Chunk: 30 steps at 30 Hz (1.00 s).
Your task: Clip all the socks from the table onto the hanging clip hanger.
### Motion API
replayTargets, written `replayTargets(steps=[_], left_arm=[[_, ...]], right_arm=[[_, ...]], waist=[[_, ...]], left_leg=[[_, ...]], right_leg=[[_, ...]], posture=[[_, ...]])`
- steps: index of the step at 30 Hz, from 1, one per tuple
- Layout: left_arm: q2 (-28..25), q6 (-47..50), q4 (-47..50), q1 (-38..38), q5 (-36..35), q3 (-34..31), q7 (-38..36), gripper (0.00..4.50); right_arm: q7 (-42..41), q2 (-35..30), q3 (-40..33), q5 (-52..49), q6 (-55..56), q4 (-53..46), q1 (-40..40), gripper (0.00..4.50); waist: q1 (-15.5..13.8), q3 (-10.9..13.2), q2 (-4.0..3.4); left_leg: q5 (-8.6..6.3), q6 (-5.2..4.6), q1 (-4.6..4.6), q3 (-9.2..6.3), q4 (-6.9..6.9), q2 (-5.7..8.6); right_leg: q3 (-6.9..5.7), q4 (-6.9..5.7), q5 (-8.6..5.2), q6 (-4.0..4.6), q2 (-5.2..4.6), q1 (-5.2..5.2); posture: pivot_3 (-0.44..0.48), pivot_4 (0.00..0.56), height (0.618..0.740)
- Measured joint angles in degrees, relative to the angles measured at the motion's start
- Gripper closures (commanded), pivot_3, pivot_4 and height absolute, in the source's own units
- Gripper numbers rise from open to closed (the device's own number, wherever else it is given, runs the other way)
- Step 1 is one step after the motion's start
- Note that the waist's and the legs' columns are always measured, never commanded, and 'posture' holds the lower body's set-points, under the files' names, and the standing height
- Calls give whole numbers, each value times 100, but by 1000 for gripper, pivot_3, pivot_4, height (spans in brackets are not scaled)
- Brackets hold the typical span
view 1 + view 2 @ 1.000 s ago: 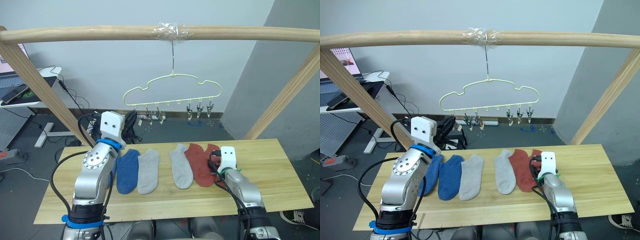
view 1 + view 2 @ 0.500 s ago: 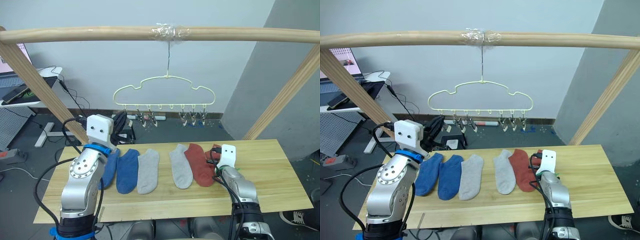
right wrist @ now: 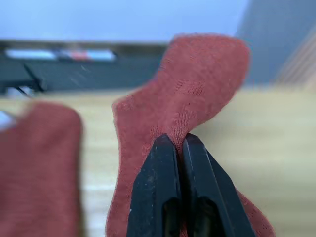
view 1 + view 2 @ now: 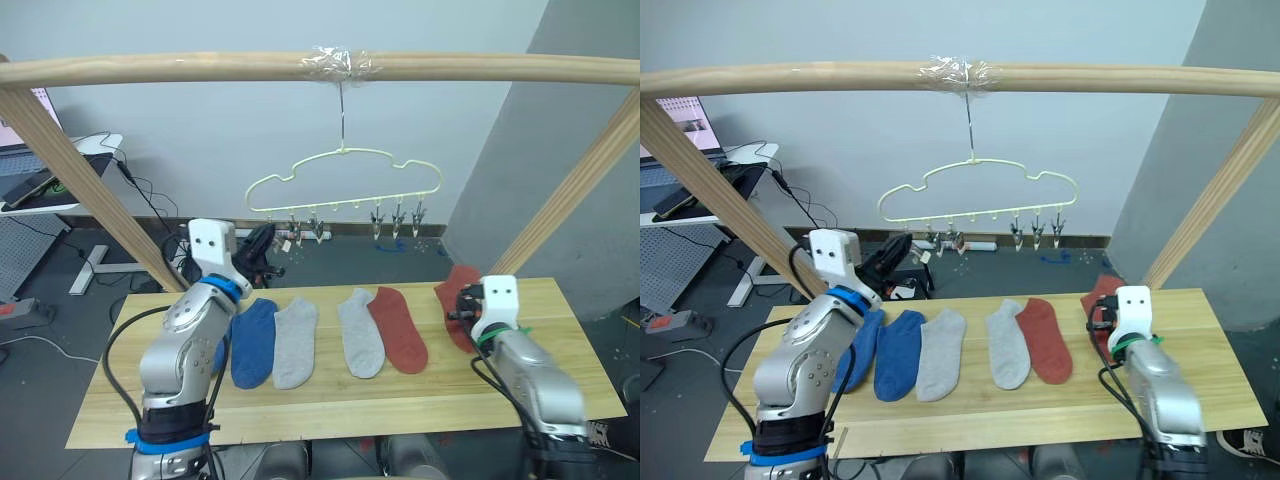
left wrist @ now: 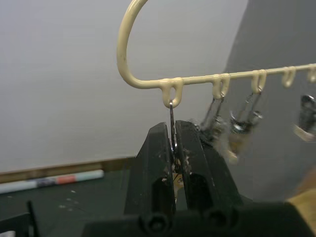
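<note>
The right tool (image 3: 177, 143) is closed on a rust red sock (image 3: 197, 84), pinching its fabric and holding it up off the counter (image 4: 560, 300). The second rust red sock (image 4: 398, 328) lies flat on the counter to that tool's left, with two grey socks (image 4: 358, 330) and two blue socks (image 4: 254, 340) farther left. The left tool (image 5: 173, 143) is closed on the end clip (image 5: 172, 123) hanging from the clip hanger (image 5: 148, 81), which is just above its fingertips.
</note>
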State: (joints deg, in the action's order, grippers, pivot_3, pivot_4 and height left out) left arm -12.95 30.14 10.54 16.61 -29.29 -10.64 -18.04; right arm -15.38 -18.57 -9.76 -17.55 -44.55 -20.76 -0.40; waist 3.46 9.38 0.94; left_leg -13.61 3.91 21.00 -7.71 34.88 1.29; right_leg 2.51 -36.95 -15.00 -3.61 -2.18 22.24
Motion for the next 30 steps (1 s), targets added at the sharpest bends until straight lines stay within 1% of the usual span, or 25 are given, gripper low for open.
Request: replayTargets(steps=[2,4,6,8,10,12,15,17,23,27,30], left_arm=[[43,92,-235,171,-83,-19,-19,4500],[116,288,-415,315,-321,-110,-29,4500],[125,597,-585,465,-674,-267,-76,4500],[111,964,-695,561,-1092,-488,-137,4500],[104,1342,-711,576,-1589,-770,-130,4500],[96,1652,-733,609,-2019,-1037,-47,4500],[89,2262,-735,651,-2819,-1371,230,4500],[93,2545,-729,651,-3267,-1482,431,4500],[91,2723,-551,596,-3873,-1603,877,4500],[83,2754,-558,598,-4170,-1601,1006,4500],[-53,2775,-559,602,-4245,-1567,1008,4500]], right_arm=[[-377,-166,-41,-453,-328,-350,22,4471],[-739,-301,-2,-897,-610,-594,-7,4471],[-1085,-432,160,-1269,-803,-799,-158,4471],[-1284,-430,399,-1491,-875,-894,-419,4471],[-1433,-363,726,-1529,-841,-865,-617,4471],[-1507,-227,1116,-1517,-745,-739,-758,4471],[-1499,226,1508,-1523,-683,-520,-1032,4471],[-1503,375,1657,-1523,-606,-419,-1159,4471],[-1508,801,1752,-1599,-578,-82,-1407,4471],[-1496,967,1770,-1646,-537,75,-1674,4471],[-1494,1049,1774,-1648,-503,211,-1710,4471]], waist=[[91,1,2],[166,3,5],[220,2,5],[250,2,5],[257,2,6],[248,0,9],[222,0,10],[162,-2,13],[81,-4,15],[37,-4,15],[-16,-4,15]], left_leg=[[-1,2,0,3,1,-1],[-1,2,1,5,2,0],[-1,2,-1,5,2,-1],[-1,2,-1,1,2,-2],[-1,2,1,-3,3,-1],[-1,3,3,-4,3,-1],[-1,4,5,-6,3,0],[-2,6,6,-7,5,1],[-2,9,5,-8,6,1],[-2,10,5,-10,7,-1],[-2,11,6,-7,6,1]], right_leg=[[3,0,0,0,2,0],[4,0,0,0,1,0],[4,-2,0,-1,2,1],[1,-4,1,-1,4,1],[-1,-3,0,-1,3,1],[-1,-1,1,-1,2,2],[0,-1,1,-1,0,4],[0,0,1,-2,0,4],[0,-2,2,0,-1,4],[-2,-4,3,1,0,5],[0,-2,3,2,0,7]], posture=[[-165,141,740],[-159,126,740],[-140,119,740],[-131,116,740],[-115,104,740],[-105,109,740],[-67,103,740],[-58,105,740],[-40,99,740],[-26,101,740],[-24,105,740]])
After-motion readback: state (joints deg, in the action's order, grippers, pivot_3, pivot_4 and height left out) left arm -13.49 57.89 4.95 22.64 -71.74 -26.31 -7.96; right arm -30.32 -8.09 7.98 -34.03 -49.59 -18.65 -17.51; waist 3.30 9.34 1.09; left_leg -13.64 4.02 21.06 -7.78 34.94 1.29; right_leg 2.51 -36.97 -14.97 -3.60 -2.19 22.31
